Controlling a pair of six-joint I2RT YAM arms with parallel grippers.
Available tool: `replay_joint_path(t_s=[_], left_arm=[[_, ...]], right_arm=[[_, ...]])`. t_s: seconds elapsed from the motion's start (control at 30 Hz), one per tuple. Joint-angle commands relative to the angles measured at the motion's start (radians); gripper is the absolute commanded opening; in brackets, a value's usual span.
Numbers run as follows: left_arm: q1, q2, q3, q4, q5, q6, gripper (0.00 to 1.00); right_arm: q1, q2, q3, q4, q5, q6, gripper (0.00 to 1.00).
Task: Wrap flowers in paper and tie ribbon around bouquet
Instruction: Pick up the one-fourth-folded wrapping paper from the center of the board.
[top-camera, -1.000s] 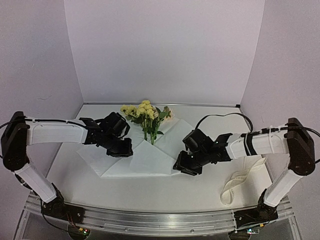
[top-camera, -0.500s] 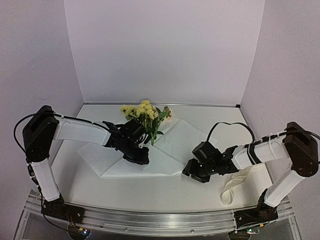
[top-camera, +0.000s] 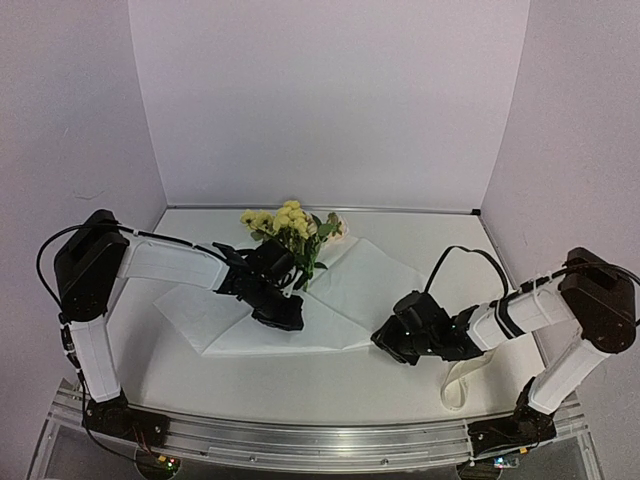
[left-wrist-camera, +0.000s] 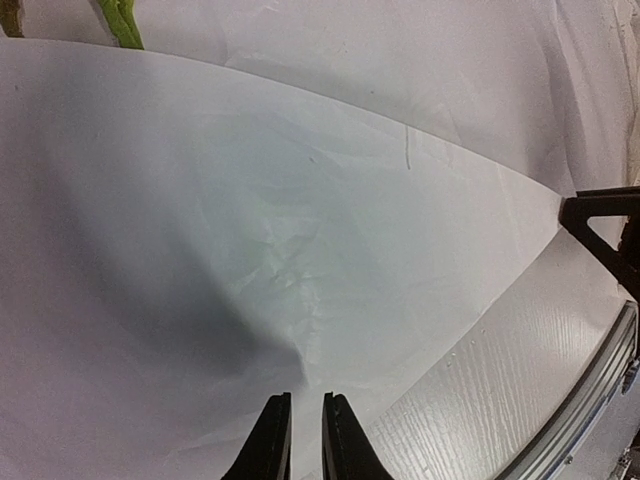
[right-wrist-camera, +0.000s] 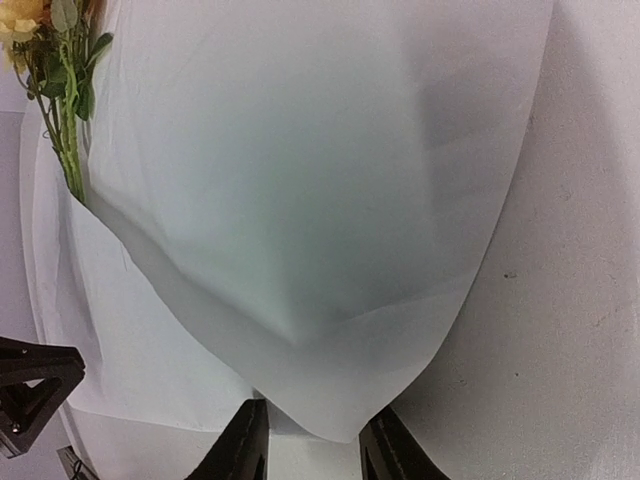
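Left gripper (left-wrist-camera: 306, 405), shifted inward over limp white tissue paper sheet (right-wrist-camera: 300, 200), nearly closed, pinch unclear; right gripper (right-wrist-camera: 308, 420) spread astride its tearable corner, likeliest hold.

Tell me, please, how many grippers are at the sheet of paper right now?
2. The left gripper is just over the paper near its front edge, below the flowers; the right gripper straddles its near-right corner, jaws apart.
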Motion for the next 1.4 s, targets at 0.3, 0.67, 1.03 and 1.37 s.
replay_joint_path(t_s=[0.3,0.67,1.03,1.37], left_arm=[[-0.022,0.055,0.101,0.034,0.071,0.041,0.13],[-0.093,0.136,0.171,0.046,0.098,0.056,0.12],[-0.151,0.232,0.257,-0.006,0.058,0.098,0.11],[-0.177,0.233,0.256,-0.019,-0.007,0.133,0.1]], right_arm=[[-0.003,-0.023,-0.016,0.029,0.049,-0.054,0.03],[-0.002,-0.105,-0.055,0.023,0.041,-0.112,0.0],[-0.002,-0.211,-0.065,-0.059,0.005,-0.186,0.0],[-0.002,-0.283,-0.054,-0.139,0.011,-0.255,0.0]])
